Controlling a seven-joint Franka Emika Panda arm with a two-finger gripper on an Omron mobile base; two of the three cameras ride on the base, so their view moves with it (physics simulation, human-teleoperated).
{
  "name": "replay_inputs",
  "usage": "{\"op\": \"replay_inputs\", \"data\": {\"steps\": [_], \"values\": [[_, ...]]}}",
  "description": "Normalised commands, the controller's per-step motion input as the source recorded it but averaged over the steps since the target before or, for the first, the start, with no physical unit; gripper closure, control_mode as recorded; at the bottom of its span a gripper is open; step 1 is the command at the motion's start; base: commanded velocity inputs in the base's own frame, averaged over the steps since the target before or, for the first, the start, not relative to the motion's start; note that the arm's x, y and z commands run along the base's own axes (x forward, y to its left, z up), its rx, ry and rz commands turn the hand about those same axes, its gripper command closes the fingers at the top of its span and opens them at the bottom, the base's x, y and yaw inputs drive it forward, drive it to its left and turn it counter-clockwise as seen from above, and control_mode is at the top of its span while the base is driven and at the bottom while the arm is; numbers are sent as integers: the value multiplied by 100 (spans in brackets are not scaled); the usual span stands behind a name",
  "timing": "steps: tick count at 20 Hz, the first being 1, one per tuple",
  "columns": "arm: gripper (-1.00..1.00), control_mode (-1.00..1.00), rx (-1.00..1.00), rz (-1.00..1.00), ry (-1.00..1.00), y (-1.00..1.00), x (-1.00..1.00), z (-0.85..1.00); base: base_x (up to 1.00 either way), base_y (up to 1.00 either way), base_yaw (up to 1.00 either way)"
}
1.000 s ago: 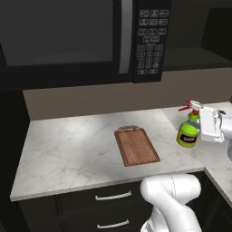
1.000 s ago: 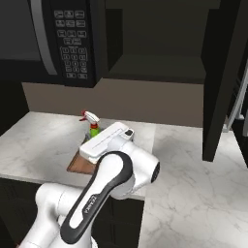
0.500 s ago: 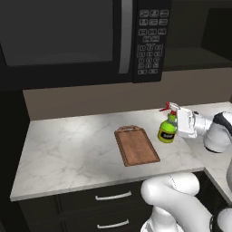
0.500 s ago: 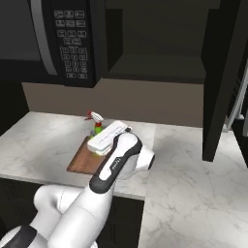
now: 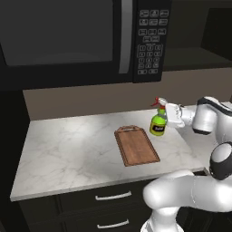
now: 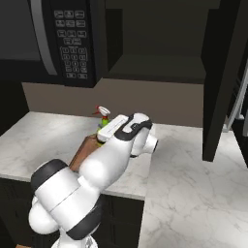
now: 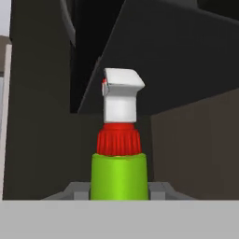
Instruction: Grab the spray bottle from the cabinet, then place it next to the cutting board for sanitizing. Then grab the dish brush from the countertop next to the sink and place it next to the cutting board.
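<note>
The countertop [image 5: 77,149] carried the cutting board [image 5: 136,146]; the gripper [image 5: 166,118] gripped the spray bottle [image 5: 158,123] just beside the board's far right corner. Released while tilted or off the surface, it would probably topple.

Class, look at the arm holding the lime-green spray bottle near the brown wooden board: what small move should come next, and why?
Probably lower it. The gripper holds the lime-green spray bottle upright just right of the brown wooden cutting board, seemingly above the white marble countertop, so setting it down fits.
</note>
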Motion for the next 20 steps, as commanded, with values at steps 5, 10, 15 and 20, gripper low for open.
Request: {"op": "replay_inputs", "data": {"steps": [5,10,15,20], "values": [[100,-100,0,11,-3,-23,49,-30,0,0,0],[100,-100,0,9,-4,-16,36,-28,0,0,0],[100,-100,0,1,-1,0,4,-6,0,0,0],[100,-100,-2,0,-6,0,0,-9,0,0,0]]}}
